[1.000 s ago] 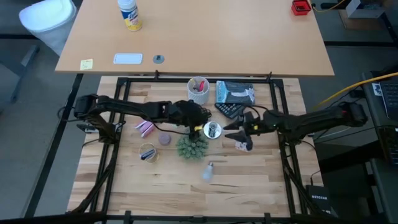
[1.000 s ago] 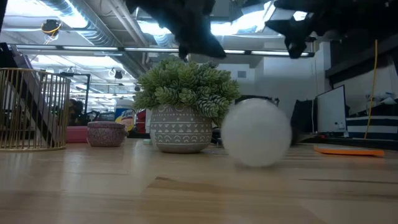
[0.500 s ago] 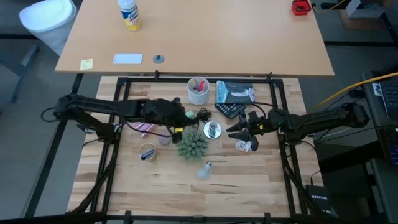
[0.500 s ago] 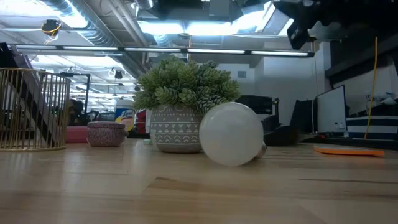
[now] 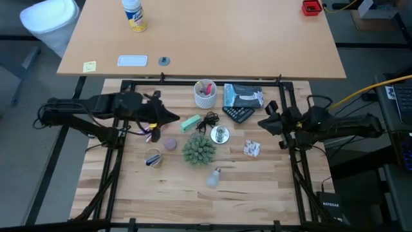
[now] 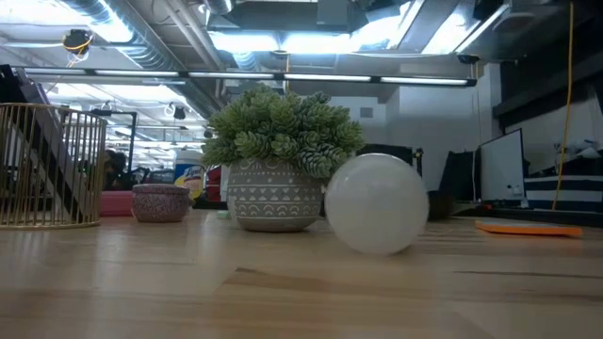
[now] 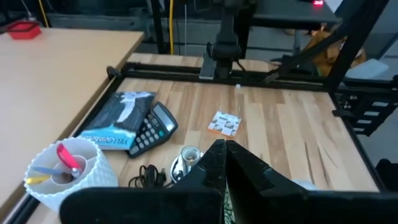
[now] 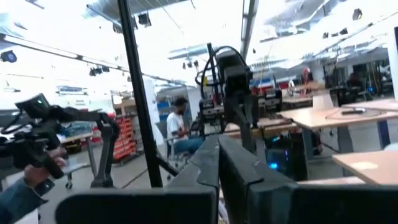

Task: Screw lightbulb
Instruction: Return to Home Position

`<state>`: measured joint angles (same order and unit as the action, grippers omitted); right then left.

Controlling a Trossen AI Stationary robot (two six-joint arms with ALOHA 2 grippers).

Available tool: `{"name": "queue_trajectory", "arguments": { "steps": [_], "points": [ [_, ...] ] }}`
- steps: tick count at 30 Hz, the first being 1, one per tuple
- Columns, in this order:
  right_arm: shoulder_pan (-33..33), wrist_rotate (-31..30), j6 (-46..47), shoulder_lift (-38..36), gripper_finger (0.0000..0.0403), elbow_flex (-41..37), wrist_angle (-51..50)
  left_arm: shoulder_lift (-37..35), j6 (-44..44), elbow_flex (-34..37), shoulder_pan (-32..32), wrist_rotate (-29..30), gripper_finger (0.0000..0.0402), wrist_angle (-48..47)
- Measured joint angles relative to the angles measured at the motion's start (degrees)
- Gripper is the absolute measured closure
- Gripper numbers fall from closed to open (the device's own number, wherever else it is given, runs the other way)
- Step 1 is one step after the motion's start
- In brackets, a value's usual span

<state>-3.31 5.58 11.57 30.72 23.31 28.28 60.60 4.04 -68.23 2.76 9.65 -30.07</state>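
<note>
Both hands have fingers together and empty, the left hand (image 5: pixel 175 117) and the right hand (image 5: pixel 261 123) well apart from the lightbulb (image 5: pixel 213 177), which lies on the tabletop (image 5: pixel 257 187) near the potted plant (image 5: pixel 198 151); a black box (image 5: pixel 330 205) off the tabletop reads NETGEAR.

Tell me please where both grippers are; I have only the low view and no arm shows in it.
Observer: In the high view the left gripper hangs over the table's left part, near a green block; the right gripper hangs over its right part.
Operator: Does either hold the lightbulb?
Observer: No. The wrist views show both shut on nothing.
Operator: And the socket?
Observer: The silver socket stands beside the plant, apart from the lightbulb.
</note>
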Motion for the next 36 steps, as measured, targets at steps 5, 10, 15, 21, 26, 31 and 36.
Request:
{"name": "queue_trajectory", "arguments": {
  "steps": [5,10,15,21,26,31,36],
  "points": [
    [-0.02,0.0,0.0,-1.57,0.039,0.0,0.33,-1.38,0.01,0.0,0.0,0.02,0.04,0.04],
    [-0.02,0.0,-0.02,-1.53,0.0377,0.0,1.03,-1.36,-3.09,0.0,-0.41,0.04,0.04,-1.16],
    [-0.02,-0.01,-0.09,-4.51,0.0375,0.0,-6.19,-2.61,-3.88,0.68,-0.72,0.17,0.04,-5.35],
    [-0.04,-5.26,-0.07,-9.99,0.0375,-0.88,-19.54,-8.37,-3.16,7.56,-0.07,0.04,0.04,-2.37],
    [-0.04,-9.15,0.08,-15.01,0.0374,-6.15,-19.28,-16.47,-1.37,18.33,-0.02,0.0,0.04,4.74],
    [-0.04,-9.69,2.89,-19.85,0.0374,-12.51,-18.63,-24.68,-1.47,30.31,-0.02,-0.01,0.04,14.92],
    [-0.04,-12.24,6.06,-22.61,0.0374,-18.13,-17.88,-30.8,-1.21,40.59,-0.02,-0.02,0.04,23.92]
  ]
}}
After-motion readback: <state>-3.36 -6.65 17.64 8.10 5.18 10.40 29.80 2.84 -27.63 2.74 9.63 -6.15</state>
